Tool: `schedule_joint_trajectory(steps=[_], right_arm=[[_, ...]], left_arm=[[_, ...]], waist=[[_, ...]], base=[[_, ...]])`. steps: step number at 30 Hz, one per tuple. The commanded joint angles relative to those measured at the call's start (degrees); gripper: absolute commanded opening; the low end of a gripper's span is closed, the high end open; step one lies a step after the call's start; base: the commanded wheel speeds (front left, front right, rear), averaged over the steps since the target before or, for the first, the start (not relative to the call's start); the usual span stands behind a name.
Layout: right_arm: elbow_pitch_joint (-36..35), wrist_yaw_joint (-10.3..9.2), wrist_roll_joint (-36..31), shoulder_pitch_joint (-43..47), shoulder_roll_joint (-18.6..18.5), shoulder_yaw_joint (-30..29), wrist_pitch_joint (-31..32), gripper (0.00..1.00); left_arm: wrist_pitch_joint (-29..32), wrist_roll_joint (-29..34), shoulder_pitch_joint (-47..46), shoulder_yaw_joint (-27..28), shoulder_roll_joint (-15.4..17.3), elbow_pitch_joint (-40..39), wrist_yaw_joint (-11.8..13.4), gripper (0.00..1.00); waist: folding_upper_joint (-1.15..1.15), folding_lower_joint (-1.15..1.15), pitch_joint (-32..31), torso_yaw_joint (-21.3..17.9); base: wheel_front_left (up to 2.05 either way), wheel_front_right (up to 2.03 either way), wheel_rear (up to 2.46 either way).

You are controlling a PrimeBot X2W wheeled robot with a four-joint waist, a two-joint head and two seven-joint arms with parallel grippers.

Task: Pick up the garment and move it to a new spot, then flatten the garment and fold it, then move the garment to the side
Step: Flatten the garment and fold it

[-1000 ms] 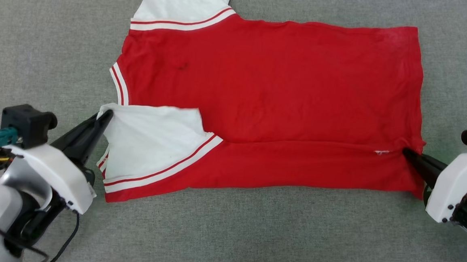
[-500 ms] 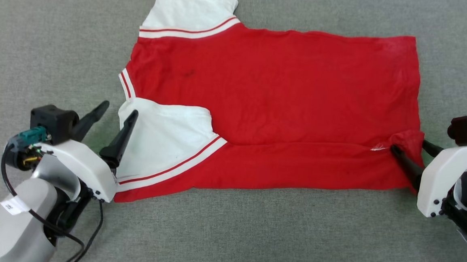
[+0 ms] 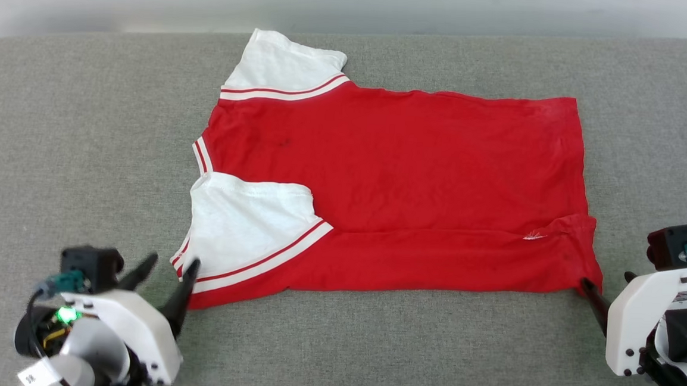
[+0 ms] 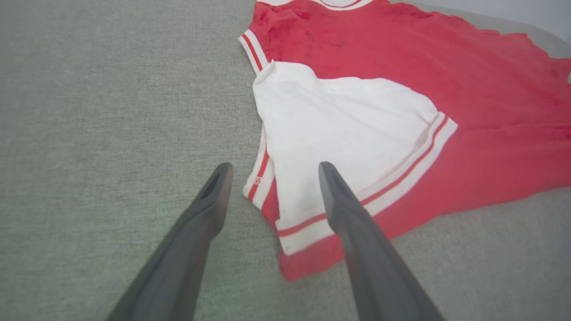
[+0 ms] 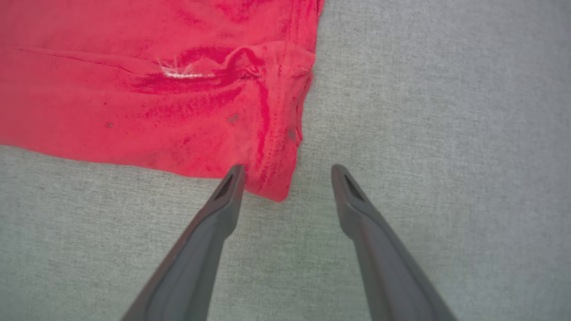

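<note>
The garment [image 3: 417, 162] lies flat on the grey cloth surface [image 3: 84, 141], plain red face up. Its near long edge is folded over, and a white sleeve [image 3: 246, 217] lies on top of that fold; the other sleeve [image 3: 280, 64] points away. My left gripper [image 3: 171, 263] stands open at the garment's near left corner, one finger over the sleeve trim [image 4: 312, 227]. In the left wrist view the left gripper [image 4: 274, 167] holds nothing. My right gripper [image 3: 605, 279] is open beside the near right hem corner [image 5: 276, 187], and the corner sits between the tips of the right gripper [image 5: 289, 169].
The grey surface's far edge [image 3: 121, 30] runs across the top of the head view, with a pale background behind it. A small white frayed mark [image 3: 535, 234] sits on the fold near the right hem.
Both grippers let go of the garment, the left off the white sleeve and the right off the hem fold, and drew back toward me. The head camera shifted, so the far edge now shows.
</note>
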Motion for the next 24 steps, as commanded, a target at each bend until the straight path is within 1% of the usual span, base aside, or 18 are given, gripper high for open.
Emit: schedule_joint_trajectory(steps=[1, 3, 4, 8, 13, 18, 20, 21, 22, 23, 24], right_arm=[[-1.17, -0.04, -0.17, 0.61, 1.10, -0.90, 0.17, 1.00], [-3.10, -0.04, -0.87, 2.20, 2.91, -2.18, 1.01, 1.00], [-5.73, -0.04, -1.24, 3.63, 4.94, -3.39, 1.62, 1.00], [-7.86, -0.04, -1.57, 4.73, 6.48, -3.89, 1.74, 1.00], [-9.18, -0.04, -1.89, 4.35, 6.97, -3.86, 1.15, 1.00], [-9.92, -0.04, -1.98, 3.55, 7.10, -3.66, 0.53, 1.00], [-10.19, -0.04, -1.98, 3.29, 7.11, -3.52, 0.20, 1.00], [-10.22, -0.04, -1.93, 3.23, 7.09, -3.42, 0.13, 1.00], [-10.29, -0.04, -1.94, 3.15, 6.92, -3.42, -0.10, 1.00], [-10.31, -0.04, -2.07, 2.93, 6.71, -3.48, -0.30, 1.00], [-10.32, -0.03, -2.12, 2.67, 6.55, -3.54, -0.46, 1.00]], left_arm=[[0.93, 0.06, 1.14, -0.37, 0.70, -0.89, 0.65, 1.00], [3.30, 0.24, 2.86, -1.27, 1.67, -2.90, 2.09, 1.00], [5.43, -0.11, 4.25, -1.69, 2.47, -5.20, 3.69, 1.00], [6.76, -0.23, 4.52, -1.47, 3.02, -6.19, 5.35, 1.00], [8.07, -0.30, 3.84, -1.63, 3.27, -5.27, 6.31, 1.00], [10.04, -0.12, 3.95, -2.73, 3.40, -2.42, 6.72, 1.00], [11.55, -0.93, 4.37, -3.82, 2.95, -1.29, 6.02, 1.00], [12.67, -1.28, 4.77, -4.73, 2.79, -0.78, 5.45, 0.85], [13.52, -1.58, 5.09, -5.40, 2.58, -0.35, 4.98, 0.38], [14.03, -1.99, 5.29, -5.78, 2.28, 0.00, 4.69, 0.00], [14.25, -2.06, 5.25, -6.07, 2.00, 0.19, 4.30, 0.00]], waist=[[0.00, 0.00, -0.23, -0.02], [0.00, 0.00, -0.22, -0.06], [0.00, 0.00, 0.33, -0.18], [0.00, 0.00, 1.45, -0.71], [0.00, 0.00, 3.19, -1.57], [0.00, 0.00, 5.03, -2.26], [0.00, 0.00, 5.74, -2.33], [0.00, 0.00, 5.94, -2.34], [0.00, 0.00, 6.09, -2.34], [0.00, 0.00, 6.22, -2.31], [0.00, 0.00, 6.26, -2.25]], base=[[0.00, 0.00, 0.00], [0.00, 0.00, 0.00], [0.00, 0.00, 0.00], [0.00, 0.00, 0.00], [0.00, 0.00, 0.00], [0.00, 0.00, 0.00], [0.00, 0.00, 0.00], [0.00, 0.00, 0.00], [0.00, 0.00, 0.00], [0.00, 0.00, 0.00], [0.00, 0.00, 0.00]])
